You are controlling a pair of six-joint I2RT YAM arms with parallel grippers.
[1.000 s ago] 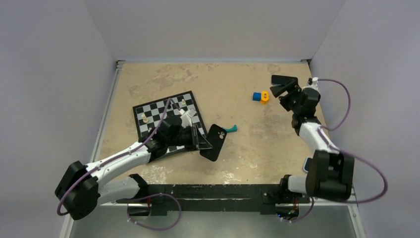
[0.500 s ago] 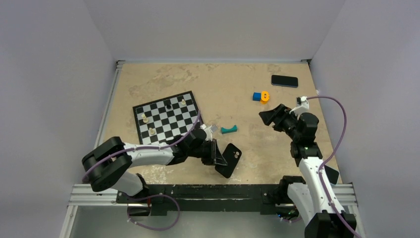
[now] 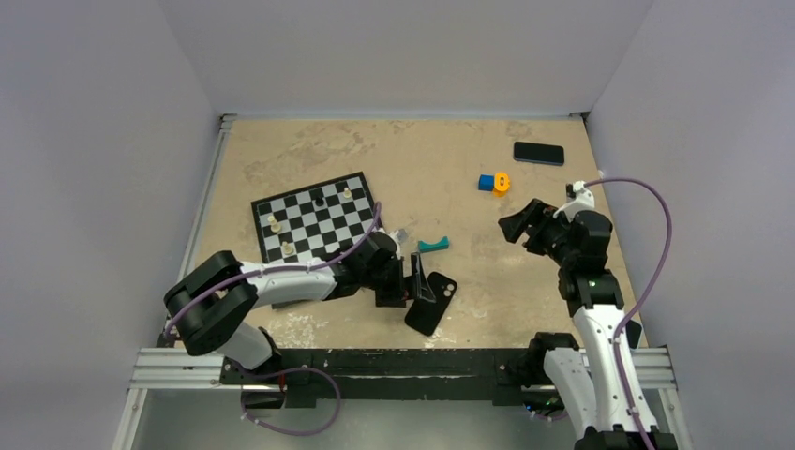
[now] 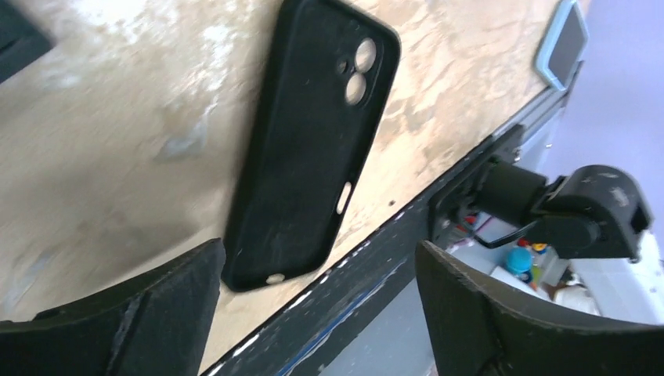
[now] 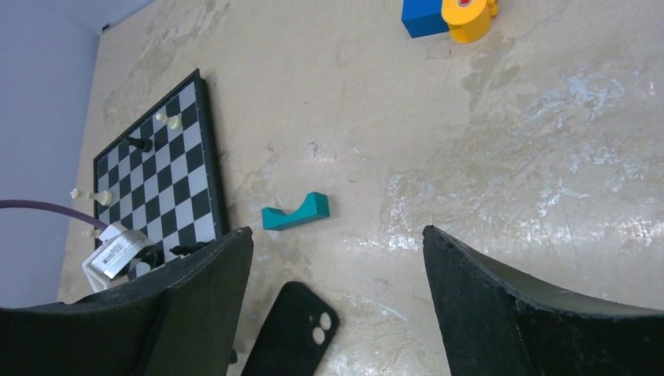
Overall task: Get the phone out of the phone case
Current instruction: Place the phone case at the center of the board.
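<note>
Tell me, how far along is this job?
Done: the case lies empty on the table, which shows through its camera holes; the phone lies apart near the back edge. In hand: nothing; the left gripper and right gripper are both open. Left: seemingly nothing but pulling the arms back.
</note>
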